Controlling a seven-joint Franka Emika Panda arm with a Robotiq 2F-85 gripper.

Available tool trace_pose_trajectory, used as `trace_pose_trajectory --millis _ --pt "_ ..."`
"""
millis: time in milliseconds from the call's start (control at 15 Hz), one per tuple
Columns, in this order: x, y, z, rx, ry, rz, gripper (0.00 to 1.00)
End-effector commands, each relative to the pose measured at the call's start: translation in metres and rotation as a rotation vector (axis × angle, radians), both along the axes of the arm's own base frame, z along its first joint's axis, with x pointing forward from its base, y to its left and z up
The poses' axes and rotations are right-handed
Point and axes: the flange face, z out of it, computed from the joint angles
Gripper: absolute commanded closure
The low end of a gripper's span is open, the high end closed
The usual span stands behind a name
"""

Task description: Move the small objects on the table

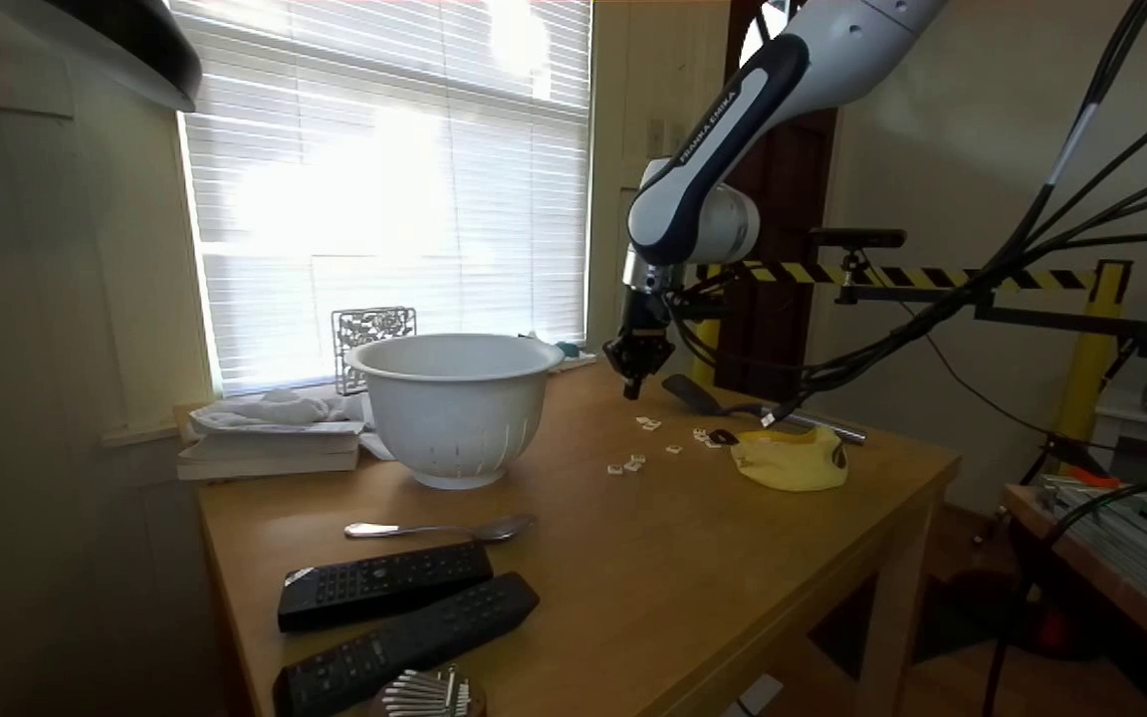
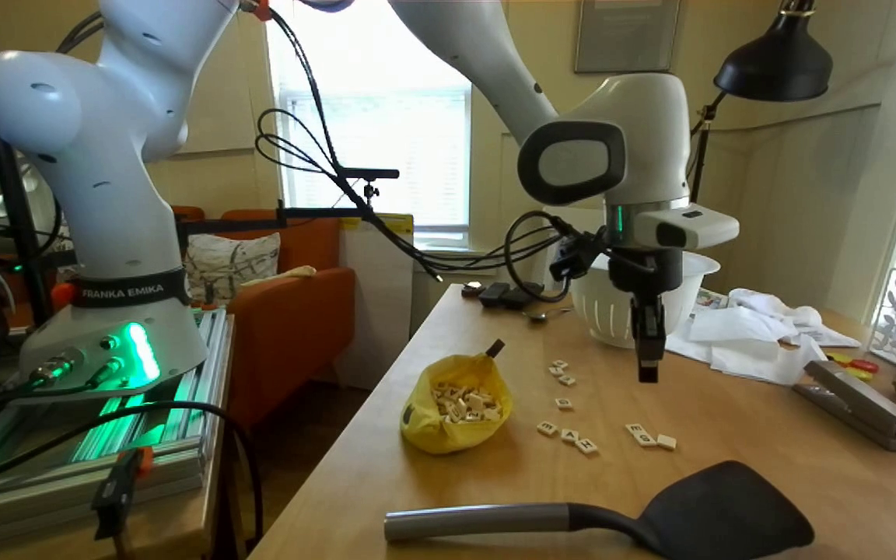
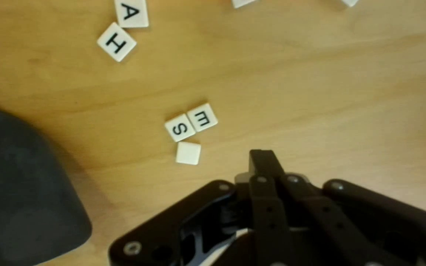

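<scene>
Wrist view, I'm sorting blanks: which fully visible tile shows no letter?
The plain tile pictured below the S tile; the S tile, E tile and H tile show letters.

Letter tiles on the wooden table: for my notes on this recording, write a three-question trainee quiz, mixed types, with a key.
1. In the wrist view, which letters show on the pair of lettered tiles beside the blank tile? (a) A and H (b) E and S (c) T and O
2. True or false: the gripper is shut and holds no tile.
3. In an exterior view, what holds the heap of tiles?

Key: 1 b; 2 true; 3 the yellow bag.
</scene>
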Motion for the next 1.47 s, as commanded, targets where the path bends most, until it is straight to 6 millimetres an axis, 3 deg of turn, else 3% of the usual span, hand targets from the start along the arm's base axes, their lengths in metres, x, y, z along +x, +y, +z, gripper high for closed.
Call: trace_pose_trajectory --millis 0,600,1400 --pt "0.004 -0.026 -0.007 0.007 0.035 -0.086 1.0" --pt "0.003 -0.044 -0.032 0.02 0.096 -0.166 1.0" --pt "-0.003 -0.052 -0.043 0.029 0.15 -0.189 1.0"
